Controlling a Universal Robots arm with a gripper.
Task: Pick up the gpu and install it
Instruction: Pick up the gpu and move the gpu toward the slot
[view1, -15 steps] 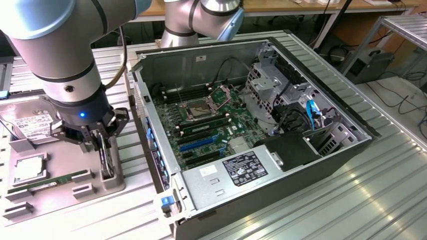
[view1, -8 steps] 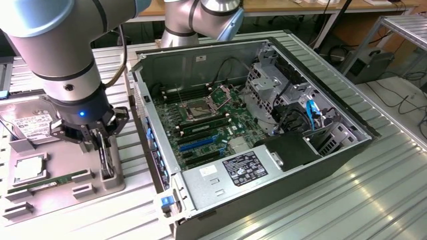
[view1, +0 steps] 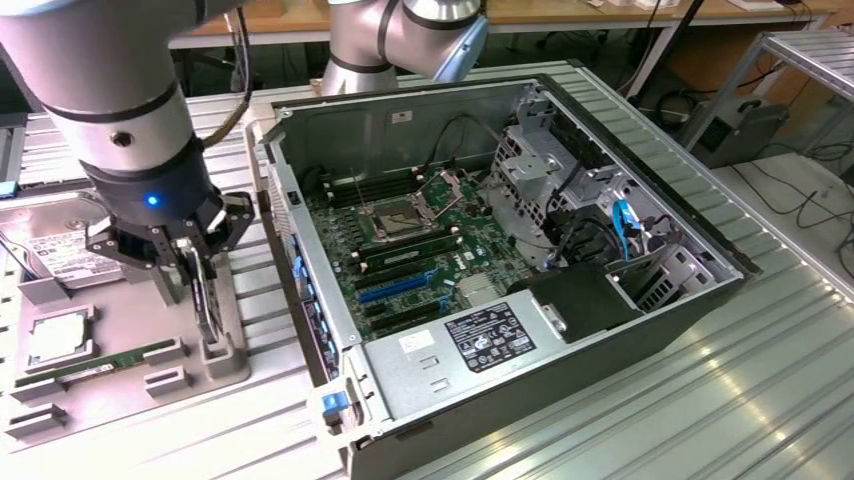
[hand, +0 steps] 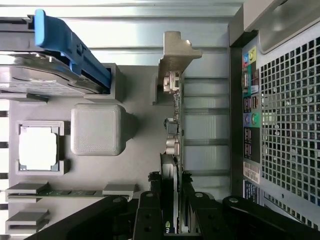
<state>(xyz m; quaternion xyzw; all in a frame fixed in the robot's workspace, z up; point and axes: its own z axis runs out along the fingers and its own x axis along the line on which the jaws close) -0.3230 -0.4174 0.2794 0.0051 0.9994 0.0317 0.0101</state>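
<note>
Jaws pinch the gpu (hand: 172, 145) by its thin edge (it's lifted just out of the holder (view1: 230, 366)).

The black gripper (hand: 171, 220), clamped on the thin black gpu card (hand: 173, 130) beside the open grey computer case (view1: 387, 125), hides the card's near end. Farther from the case, the silver hard drive (view1: 47, 250) runs off the picture's edge.
</note>
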